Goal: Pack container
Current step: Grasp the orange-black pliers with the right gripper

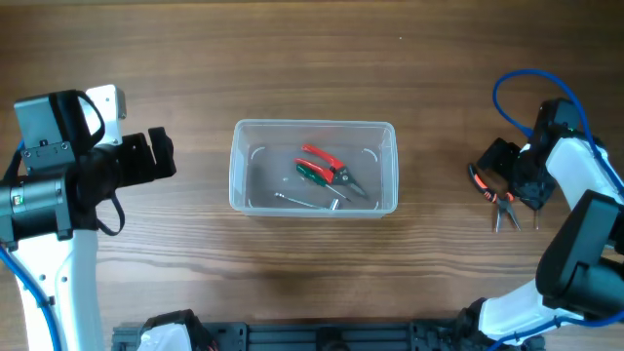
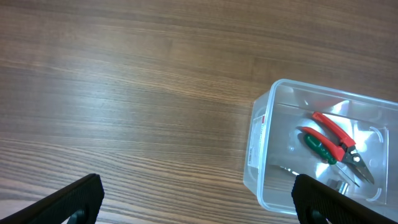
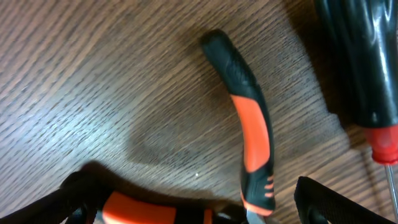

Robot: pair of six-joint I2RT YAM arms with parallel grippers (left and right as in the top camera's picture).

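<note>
The clear plastic container [image 1: 235, 168] stands at the table's centre. It holds red-handled snips [image 1: 328, 161], a green-handled tool [image 1: 313, 174] and a small metal tool [image 1: 304, 201]. It also shows at the right of the left wrist view [image 2: 260, 146]. My left gripper [image 1: 159, 156] is open and empty, left of the container and apart from it [image 2: 199, 208]. My right gripper [image 1: 499, 183] is open at the far right, low over the orange-and-black pliers [image 1: 504, 213]. Its fingers straddle the pliers' handles [image 3: 252, 137] in the right wrist view [image 3: 199, 205].
A black-handled screwdriver with a red collar [image 3: 357, 68] lies right beside the pliers. A blue cable [image 1: 512, 93] loops above the right arm. Bare wood table surrounds the container.
</note>
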